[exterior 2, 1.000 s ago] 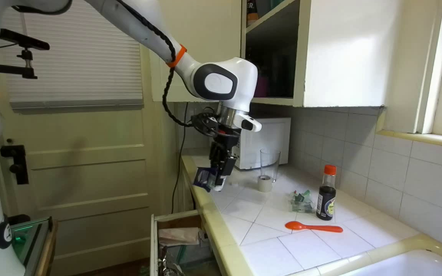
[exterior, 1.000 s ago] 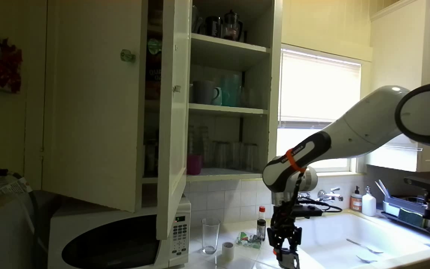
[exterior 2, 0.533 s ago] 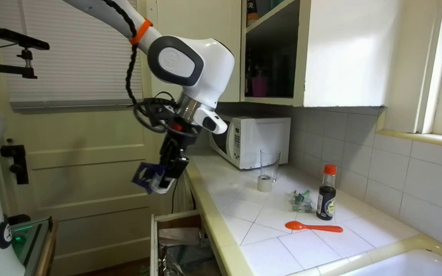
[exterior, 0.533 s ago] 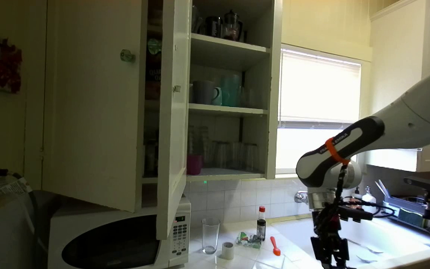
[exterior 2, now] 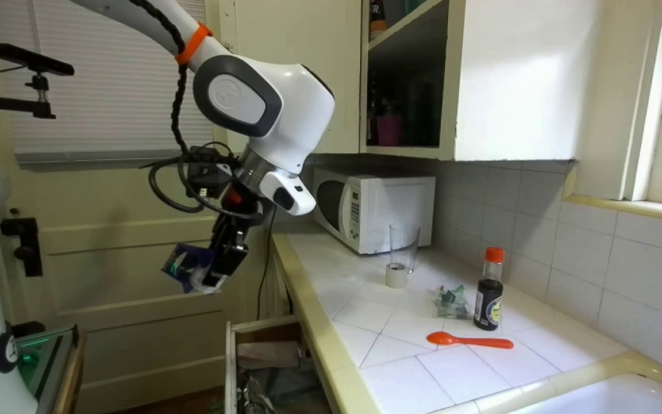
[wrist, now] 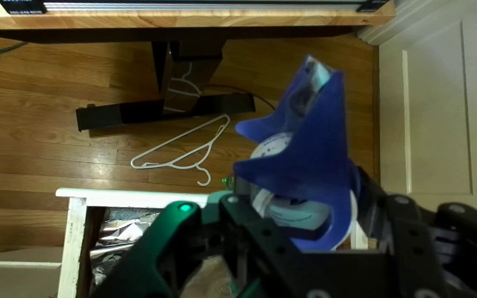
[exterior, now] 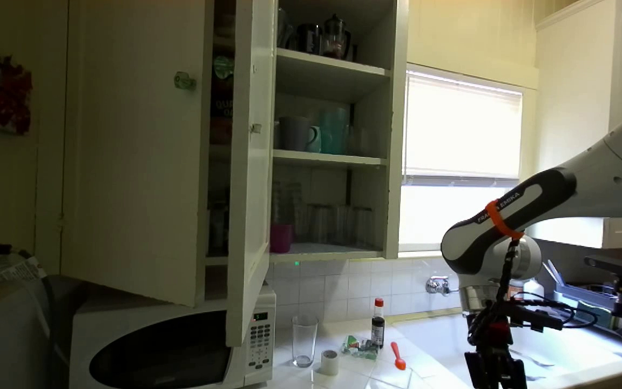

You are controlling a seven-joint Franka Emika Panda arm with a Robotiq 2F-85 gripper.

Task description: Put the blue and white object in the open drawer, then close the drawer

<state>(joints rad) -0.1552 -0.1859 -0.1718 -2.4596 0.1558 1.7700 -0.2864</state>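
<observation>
The blue and white object point(exterior 2: 187, 267) looks like a tape dispenser with pointed blue edges. It is in the air in an exterior view and large in the wrist view point(wrist: 317, 169). My gripper point(exterior 2: 216, 276) is shut on it, tilted, with a finger on each side in the wrist view point(wrist: 304, 198). The open drawer point(exterior 2: 230, 368) is below and right of the gripper in that exterior view. Its white front edge point(wrist: 131, 198) shows in the wrist view, partly hidden by object and fingers. In the other exterior picture my gripper point(exterior: 497, 373) is cut off by the bottom edge.
The counter edge point(exterior 2: 308, 305) runs beside the drawer. On the counter are a red spoon point(exterior 2: 469, 340), sauce bottle point(exterior 2: 488, 293), glass point(exterior 2: 404, 244), white roll point(exterior 2: 396, 276) and microwave point(exterior 2: 388, 213). Foil point(wrist: 126, 231) lies in the drawer. A hanger point(wrist: 180, 161) lies on the floor.
My gripper, holding the object, has moved away from over the counter edge, left in an exterior view, and tilted more. The movement slows in the last half second. The drawer has not moved.
</observation>
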